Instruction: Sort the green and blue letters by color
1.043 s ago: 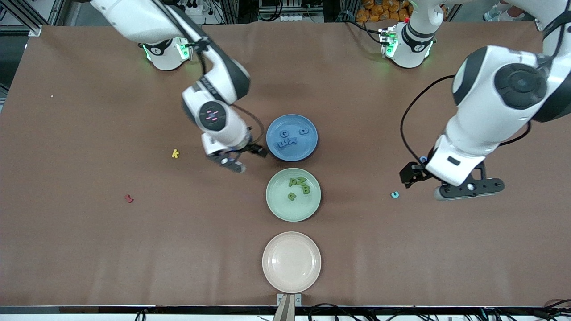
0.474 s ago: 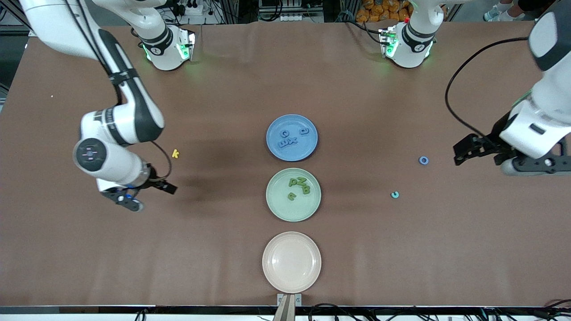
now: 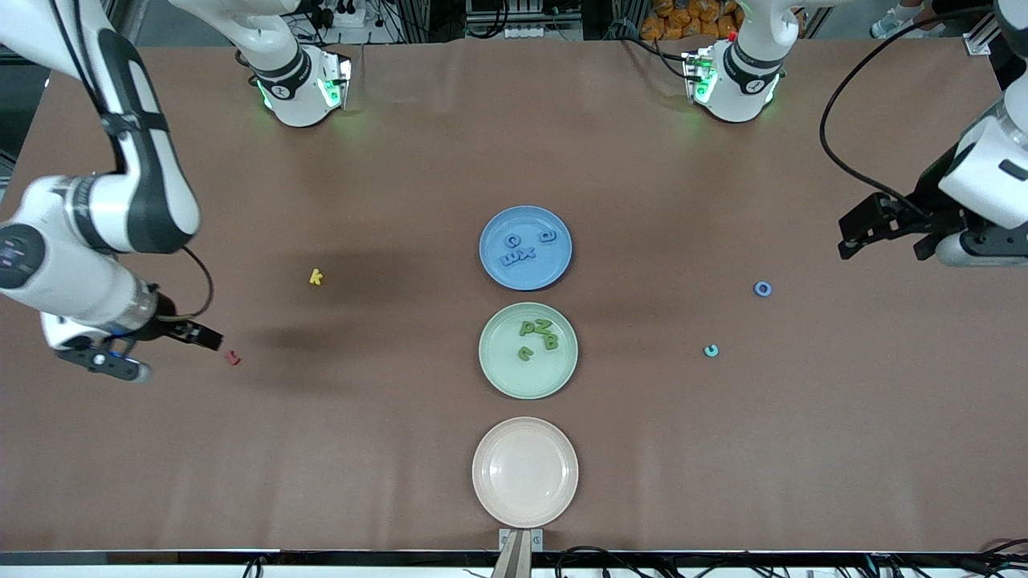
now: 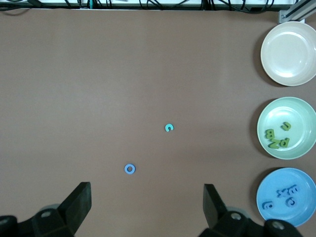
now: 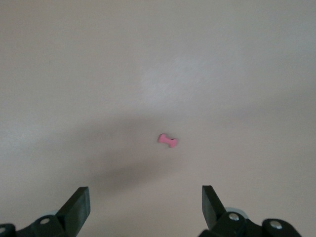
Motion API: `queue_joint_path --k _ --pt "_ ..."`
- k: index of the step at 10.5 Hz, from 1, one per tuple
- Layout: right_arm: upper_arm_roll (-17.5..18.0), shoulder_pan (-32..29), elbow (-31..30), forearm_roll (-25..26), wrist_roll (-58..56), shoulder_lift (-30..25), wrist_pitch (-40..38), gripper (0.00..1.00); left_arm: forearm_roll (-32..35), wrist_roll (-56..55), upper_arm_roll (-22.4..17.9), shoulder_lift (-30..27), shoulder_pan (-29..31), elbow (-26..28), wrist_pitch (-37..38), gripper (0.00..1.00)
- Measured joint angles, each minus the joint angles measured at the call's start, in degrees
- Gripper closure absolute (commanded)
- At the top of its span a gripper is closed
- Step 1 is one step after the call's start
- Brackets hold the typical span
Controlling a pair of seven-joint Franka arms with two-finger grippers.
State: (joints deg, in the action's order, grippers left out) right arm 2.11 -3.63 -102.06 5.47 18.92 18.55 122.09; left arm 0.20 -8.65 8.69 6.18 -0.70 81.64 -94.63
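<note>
Letters sit sorted: blue letters [image 3: 522, 249] in the blue plate [image 3: 562, 269], green letters [image 3: 538, 335] in the green plate [image 3: 502, 373]. I see both grippers spread and empty, well apart from them: left gripper [image 3: 883, 233] at its table end, right gripper [image 3: 152, 353] beside the red letter [image 3: 233, 358].

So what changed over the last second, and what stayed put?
The right hand swung from beside the blue plate out to the right arm's end, open, near the dark red letter. The left hand pulled away from the blue ring, open, holding nothing. Plates and letters did not move.
</note>
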Motion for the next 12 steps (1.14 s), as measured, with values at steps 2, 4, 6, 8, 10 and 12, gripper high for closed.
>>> queue_joint_path --k 2,4,6,8,10,12 --pt "-1.3 -0.2 0.4 0.0 -1.7 -5.3 -2.2 0.00 0.0 0.0 0.0 -2.0 -0.1 0.2 2.5 0.00" --pt "-1.6 -0.1 2.1 0.0 -2.7 -10.1 -8.1 0.00 0.0 0.0 -0.2 -3.4 -0.1 0.7 3.7 0.00" --pt "-1.6 0.3 9.0 0.1 -2.9 -12.3 -19.6 0.00 0.0 0.0 -0.2 -4.0 -0.1 0.8 4.7 0.00" --pt "-1.5 0.6 14.1 0.0 -3.0 -14.1 -26.2 0.00 0.0 0.0 -0.2 -4.6 -0.1 0.9 6.6 0.00" --pt "-1.3 1.0 16.8 0.0 -3.0 -15.7 -29.8 0.00 0.0 0.2 -0.3 -4.9 -0.1 1.0 8.3 0.00" --pt "-1.4 1.1 18.5 0.0 -4.7 -16.2 -31.7 0.00 0.0 0.9 -0.5 -5.3 0.0 1.0 9.4 0.00"
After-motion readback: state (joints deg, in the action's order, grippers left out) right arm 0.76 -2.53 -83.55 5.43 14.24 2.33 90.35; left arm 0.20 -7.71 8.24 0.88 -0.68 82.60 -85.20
